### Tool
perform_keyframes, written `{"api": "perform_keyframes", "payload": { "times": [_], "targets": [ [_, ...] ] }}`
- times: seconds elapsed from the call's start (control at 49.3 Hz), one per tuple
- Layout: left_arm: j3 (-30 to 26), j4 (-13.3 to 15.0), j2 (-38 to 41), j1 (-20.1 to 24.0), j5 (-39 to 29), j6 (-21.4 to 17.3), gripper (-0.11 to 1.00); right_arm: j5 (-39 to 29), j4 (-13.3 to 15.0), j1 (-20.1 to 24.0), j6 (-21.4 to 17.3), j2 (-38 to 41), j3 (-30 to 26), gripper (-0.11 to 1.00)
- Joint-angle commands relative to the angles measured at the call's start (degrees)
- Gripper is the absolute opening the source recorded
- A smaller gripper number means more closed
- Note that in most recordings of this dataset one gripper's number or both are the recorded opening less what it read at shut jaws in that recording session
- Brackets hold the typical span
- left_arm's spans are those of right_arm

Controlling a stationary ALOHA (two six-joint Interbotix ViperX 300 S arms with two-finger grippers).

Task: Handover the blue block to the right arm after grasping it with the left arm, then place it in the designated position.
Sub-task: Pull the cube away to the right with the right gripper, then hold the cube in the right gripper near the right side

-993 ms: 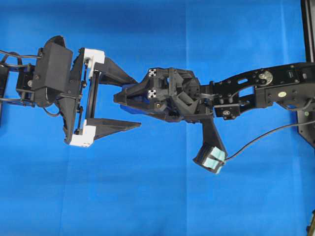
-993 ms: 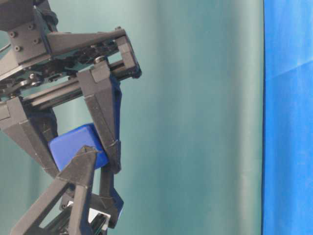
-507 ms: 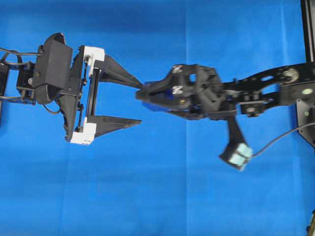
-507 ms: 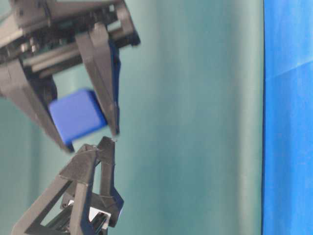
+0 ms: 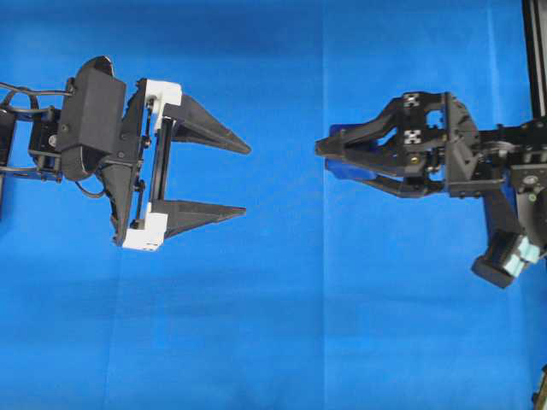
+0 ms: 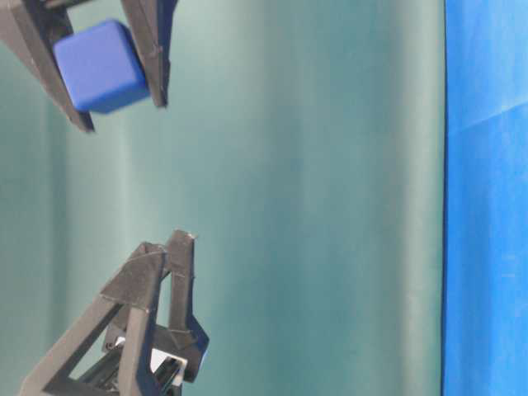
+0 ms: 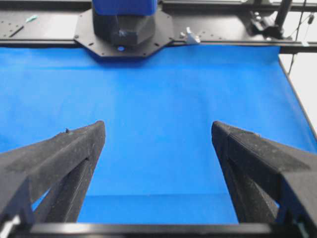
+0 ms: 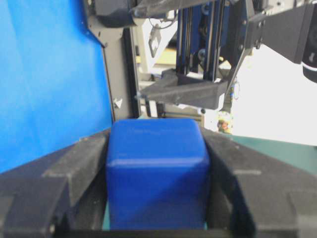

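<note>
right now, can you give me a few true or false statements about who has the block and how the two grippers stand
1. The blue block is clamped between the fingers of the right gripper. True.
2. The left gripper is closed on the block. False: its jaws stand wide open with nothing between them.
3. The two grippers touch at their fingertips in the overhead view. False: a stretch of bare blue cloth separates them.
4. The block lies on the cloth. False: it is held off the surface in the right gripper.
5. The left gripper's fingers point toward the right gripper. True.
</note>
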State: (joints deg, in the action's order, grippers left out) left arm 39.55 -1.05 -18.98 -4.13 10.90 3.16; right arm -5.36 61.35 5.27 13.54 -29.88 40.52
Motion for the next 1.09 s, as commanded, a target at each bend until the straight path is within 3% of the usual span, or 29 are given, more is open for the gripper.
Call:
{"api": "perform_keyframes", "payload": {
  "times": [0.0,0.182,0.385,0.588,0.77,1.074],
  "targets": [
    [-0.6,-0.1,-1.1,0.4,0.4,-0.1,0.92,-0.1,-1.1,0.2,-0.2,-0.8,-0.4,0.41],
    [-0.7,-0.1,-1.1,0.4,0.5,-0.1,0.92,-0.1,-2.2,0.2,-0.3,-0.6,-0.4,0.41],
    [-0.6,-0.1,-1.0,0.4,0.5,-0.1,0.92,0.0,-8.0,0.2,-4.3,-0.8,-0.4,0.41],
    [-0.7,-0.1,-1.1,0.4,0.4,-0.2,0.92,0.0,-14.9,0.2,-14.8,-1.1,-0.5,0.41],
    [-0.7,-0.1,-1.0,0.4,0.4,-0.5,0.92,-0.1,-20.1,0.1,-27.3,-1.5,-0.6,0.41],
    [-0.7,-0.1,-1.1,0.4,0.4,-0.7,0.92,-3.3,-21.1,0.2,-44.3,-4.0,-0.4,0.41]
  ]
}}
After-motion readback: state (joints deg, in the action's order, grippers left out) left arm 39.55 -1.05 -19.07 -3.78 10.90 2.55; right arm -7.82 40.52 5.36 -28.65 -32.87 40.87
